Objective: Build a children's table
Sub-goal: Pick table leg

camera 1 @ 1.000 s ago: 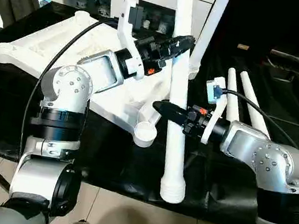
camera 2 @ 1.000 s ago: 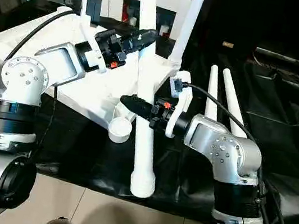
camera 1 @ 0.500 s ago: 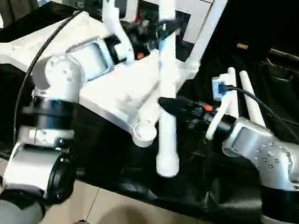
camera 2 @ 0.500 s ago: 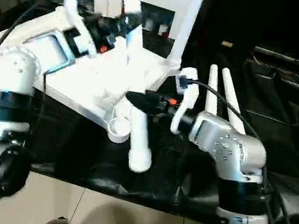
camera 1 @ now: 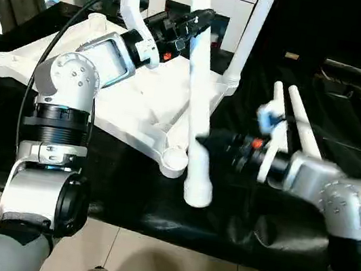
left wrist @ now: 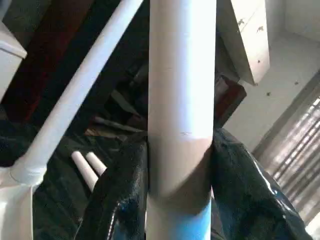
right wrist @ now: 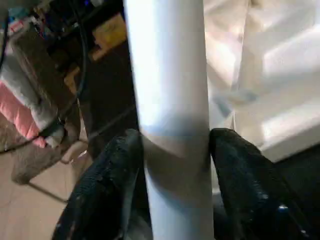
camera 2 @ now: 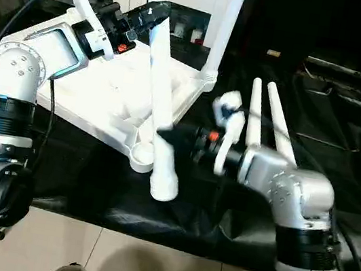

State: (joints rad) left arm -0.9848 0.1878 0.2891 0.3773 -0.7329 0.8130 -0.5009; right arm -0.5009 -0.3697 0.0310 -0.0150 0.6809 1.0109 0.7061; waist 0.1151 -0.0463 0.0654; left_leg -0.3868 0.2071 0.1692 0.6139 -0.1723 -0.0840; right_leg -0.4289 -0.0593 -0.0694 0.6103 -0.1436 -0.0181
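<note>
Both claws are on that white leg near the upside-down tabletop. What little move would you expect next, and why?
Probably shifting the leg sideways so its wide end sits over the empty corner socket. The left gripper and right gripper both hold it, and that end hangs just beside the socket, off the tabletop.

The table top (camera 1: 138,101), its fitted leg (camera 1: 250,36), the held leg (camera 1: 196,121) and two spare legs (camera 1: 292,122) at three o'clock are all white on a black cloth (camera 1: 124,188), while the arms (camera 1: 65,83) are silver with black fingers (left wrist: 120,200).
</note>
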